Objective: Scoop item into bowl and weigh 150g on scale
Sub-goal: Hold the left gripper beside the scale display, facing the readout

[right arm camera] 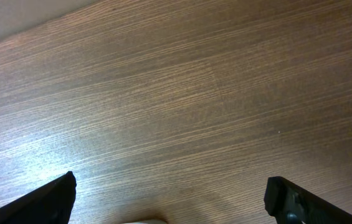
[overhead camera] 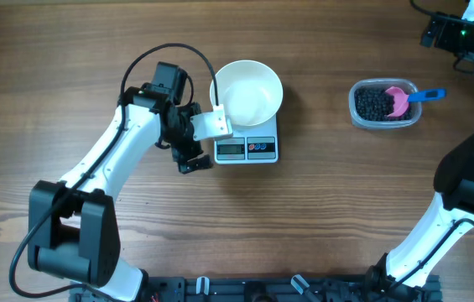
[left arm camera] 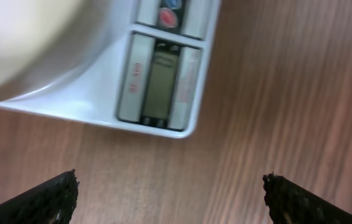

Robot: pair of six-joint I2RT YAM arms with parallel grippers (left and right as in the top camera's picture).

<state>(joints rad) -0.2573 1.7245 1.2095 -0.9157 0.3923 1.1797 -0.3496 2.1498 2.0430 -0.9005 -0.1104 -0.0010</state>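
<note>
The white bowl [overhead camera: 247,92] stands empty on the white scale [overhead camera: 247,148], whose display and buttons face the table's front. In the clear tub [overhead camera: 356,105] at the right lies the item [overhead camera: 375,104], a heap of small black beads, with a pink scoop [overhead camera: 399,99] on a blue handle resting in it. My left gripper [overhead camera: 197,138] hangs open just left of the scale with nothing between its fingers. In the left wrist view the gripper [left arm camera: 171,193] is over bare wood, with the scale [left arm camera: 157,81] and the blurred bowl [left arm camera: 26,37] ahead. My right gripper [right arm camera: 171,196] is open over bare wood.
The right arm [overhead camera: 463,184] curves up the right side to the back right corner, behind the tub. The left arm [overhead camera: 111,168] lies diagonally across the left half. The table's far edge [right arm camera: 14,28] shows in the right wrist view.
</note>
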